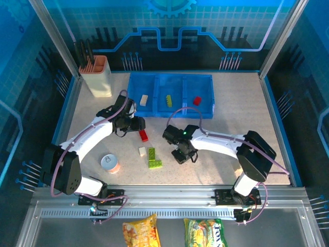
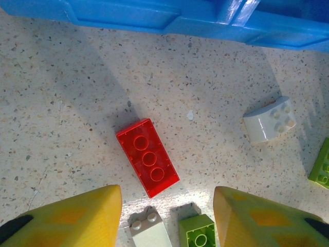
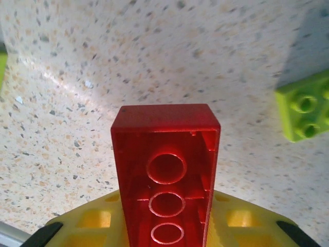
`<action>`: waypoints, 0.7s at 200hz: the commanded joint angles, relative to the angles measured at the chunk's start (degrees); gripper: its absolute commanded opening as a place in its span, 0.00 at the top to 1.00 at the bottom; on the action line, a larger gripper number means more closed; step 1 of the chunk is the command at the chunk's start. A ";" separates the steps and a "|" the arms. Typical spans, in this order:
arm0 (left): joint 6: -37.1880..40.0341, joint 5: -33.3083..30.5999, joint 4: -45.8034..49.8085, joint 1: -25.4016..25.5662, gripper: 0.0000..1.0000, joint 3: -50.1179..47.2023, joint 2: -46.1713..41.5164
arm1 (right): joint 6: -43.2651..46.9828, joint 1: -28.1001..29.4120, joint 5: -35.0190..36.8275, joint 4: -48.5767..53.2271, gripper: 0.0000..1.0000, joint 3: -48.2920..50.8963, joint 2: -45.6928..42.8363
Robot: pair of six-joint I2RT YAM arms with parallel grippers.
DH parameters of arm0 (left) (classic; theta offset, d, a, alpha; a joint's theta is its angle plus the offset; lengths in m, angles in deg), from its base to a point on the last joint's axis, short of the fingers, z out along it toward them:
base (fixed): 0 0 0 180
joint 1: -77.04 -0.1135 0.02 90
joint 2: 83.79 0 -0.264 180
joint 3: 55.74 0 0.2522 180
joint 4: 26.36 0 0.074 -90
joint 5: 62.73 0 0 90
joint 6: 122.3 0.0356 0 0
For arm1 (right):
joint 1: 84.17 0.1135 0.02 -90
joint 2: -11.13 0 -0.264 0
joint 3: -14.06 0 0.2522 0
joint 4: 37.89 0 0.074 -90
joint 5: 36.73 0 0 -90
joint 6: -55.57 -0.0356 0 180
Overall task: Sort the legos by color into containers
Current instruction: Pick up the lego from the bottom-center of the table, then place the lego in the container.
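My right gripper (image 3: 167, 221) is shut on a red lego (image 3: 165, 154), which stands up between the yellow jaws with its hollow underside facing the camera. From above, that gripper (image 1: 185, 153) hangs low over the table's middle. My left gripper (image 2: 167, 224) is open over the table, its yellow fingers (image 2: 77, 216) apart with nothing clamped. Another red lego (image 2: 148, 157) lies upside down ahead of it, and a white lego (image 2: 150, 231) and a green lego (image 2: 198, 232) lie on the table below the gap. The blue containers (image 1: 205, 110) hold a white (image 1: 144, 99), a green (image 1: 168, 101) and a red lego (image 1: 197, 100).
Loose legos lie mid-table: red (image 1: 143, 136), white (image 1: 142, 151), two green (image 1: 151, 153) (image 1: 155, 163). A curved white lego (image 2: 270, 121) lies to the right in the left wrist view. A small round can (image 1: 110, 163) stands front left, a beige utensil holder (image 1: 97, 76) back left.
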 commanded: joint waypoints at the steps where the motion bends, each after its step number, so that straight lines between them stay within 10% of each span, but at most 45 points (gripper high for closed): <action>1: -1.17 1.05 -0.79 0.13 0.49 -0.86 -1.40 | -0.46 -3.53 -1.94 2.89 0.69 -2.39 -3.04; 140: -1.84 0.28 0.13 0.13 0.49 -0.10 -0.70 | 3.67 -28.53 -7.27 3.62 0.71 -25.83 6.76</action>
